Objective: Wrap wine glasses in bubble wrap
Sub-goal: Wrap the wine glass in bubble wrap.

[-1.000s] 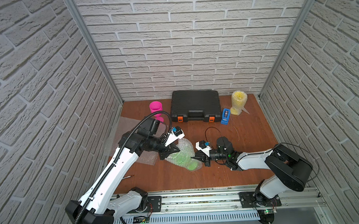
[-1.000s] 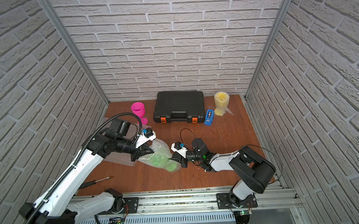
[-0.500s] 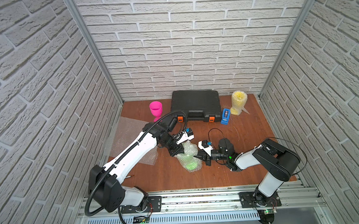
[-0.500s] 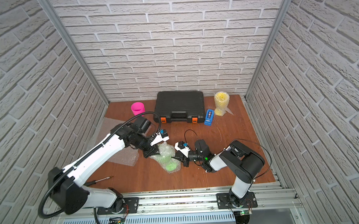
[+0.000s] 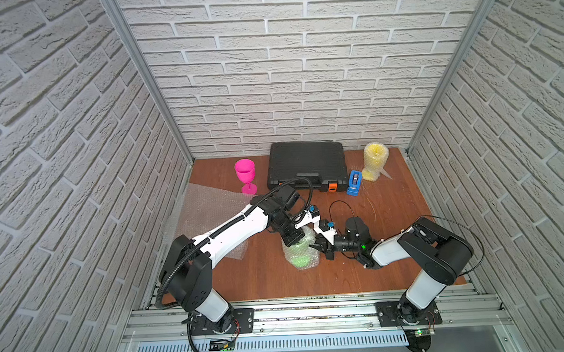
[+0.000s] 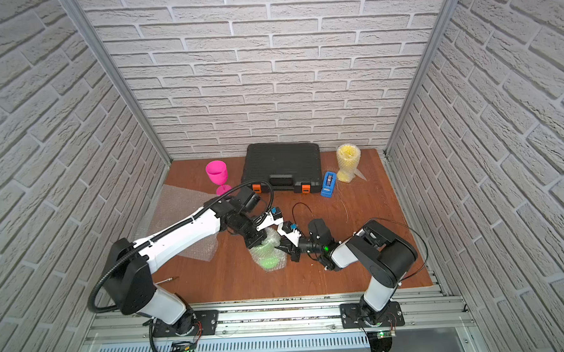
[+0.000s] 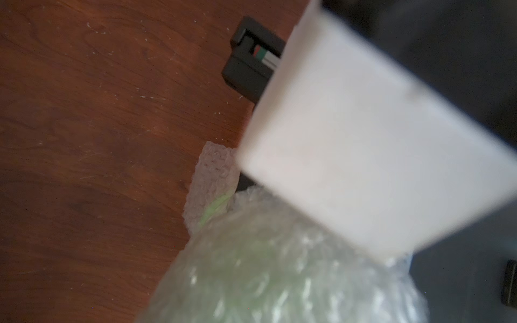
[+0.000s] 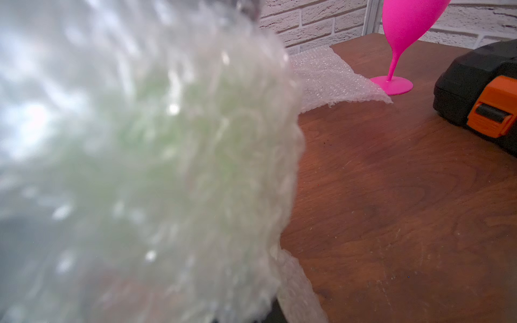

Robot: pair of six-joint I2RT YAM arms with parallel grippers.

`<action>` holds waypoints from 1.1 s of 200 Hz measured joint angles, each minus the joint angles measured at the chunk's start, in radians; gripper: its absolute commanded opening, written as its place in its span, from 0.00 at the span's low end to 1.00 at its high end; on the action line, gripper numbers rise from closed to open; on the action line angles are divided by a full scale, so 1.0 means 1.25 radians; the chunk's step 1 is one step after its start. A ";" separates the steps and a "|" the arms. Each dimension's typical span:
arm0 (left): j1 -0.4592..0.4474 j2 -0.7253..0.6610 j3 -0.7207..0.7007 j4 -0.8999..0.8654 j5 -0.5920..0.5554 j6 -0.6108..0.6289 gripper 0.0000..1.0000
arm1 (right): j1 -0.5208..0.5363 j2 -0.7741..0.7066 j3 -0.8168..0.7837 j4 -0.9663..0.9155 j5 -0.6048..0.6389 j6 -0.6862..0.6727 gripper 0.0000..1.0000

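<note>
Over on the left, a flat bubble wrap sheet (image 5: 206, 210) lies spread on the wooden table (image 5: 392, 210), and the white left arm reaches across above it. At the sheet's far corner the pink goblet (image 5: 245, 171) stands upright and bare, its foot right at the sheet's edge; the right wrist view shows the same goblet (image 8: 402, 25) beside that corner of wrap (image 8: 330, 75).

Toward the middle, the left gripper (image 5: 294, 239) points down onto the top of the green goblet bundle (image 5: 300, 257). This is the lime goblet swathed in crinkled bubble wrap, near the table's centre. In both top views the black gripper body hides its tips (image 6: 256, 239), and its wrist view is mostly a blurred white block over the bundle (image 7: 279, 279), so I cannot tell whether its jaws are apart or together.

Behind, against the back wall, sits a closed black tool case (image 5: 306, 164) with orange latches.

From the right side the right gripper (image 5: 319, 247) comes in low and level, jaws closed together, its tips against the bundle's side. The left half of its camera's view is filled by the green wrap (image 8: 140, 167), and I cannot make out whether a fold is caught.

Further right, a blue tape dispenser (image 5: 354, 182) stands just beside the case. Past it, the yellow goblet (image 5: 375, 160) stands near the back right corner, wrapped in bubble wrap.
</note>
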 measured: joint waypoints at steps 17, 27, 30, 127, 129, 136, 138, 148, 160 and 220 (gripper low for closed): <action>-0.004 -0.038 -0.003 -0.009 -0.044 -0.008 0.38 | 0.004 -0.002 0.003 0.001 -0.001 -0.001 0.03; -0.003 -0.059 -0.002 -0.020 -0.063 -0.007 0.43 | 0.007 -0.005 0.005 -0.001 -0.001 -0.001 0.03; -0.002 -0.065 -0.001 -0.024 -0.067 -0.006 0.44 | 0.008 -0.005 0.005 -0.001 -0.001 -0.001 0.03; 0.035 -0.145 0.186 -0.178 -0.002 0.048 0.74 | 0.013 -0.009 0.013 -0.033 -0.001 -0.002 0.03; 0.035 -0.145 0.186 -0.178 0.003 0.048 0.75 | 0.013 -0.009 0.013 -0.033 -0.001 -0.002 0.03; 0.035 -0.145 0.186 -0.178 0.022 0.052 0.76 | 0.013 -0.009 0.013 -0.034 -0.001 -0.002 0.03; 0.035 -0.144 0.186 -0.178 0.027 0.052 0.76 | 0.013 -0.009 0.013 -0.034 -0.001 -0.002 0.03; 0.035 -0.143 0.186 -0.178 0.048 0.054 0.76 | 0.013 -0.010 0.014 -0.036 -0.001 -0.002 0.03; 0.034 -0.136 0.186 -0.177 0.060 0.054 0.74 | 0.013 -0.011 0.014 -0.038 -0.001 -0.002 0.03; 0.034 -0.017 0.131 -0.167 0.001 0.038 0.05 | 0.013 -0.013 0.021 -0.058 0.000 -0.005 0.03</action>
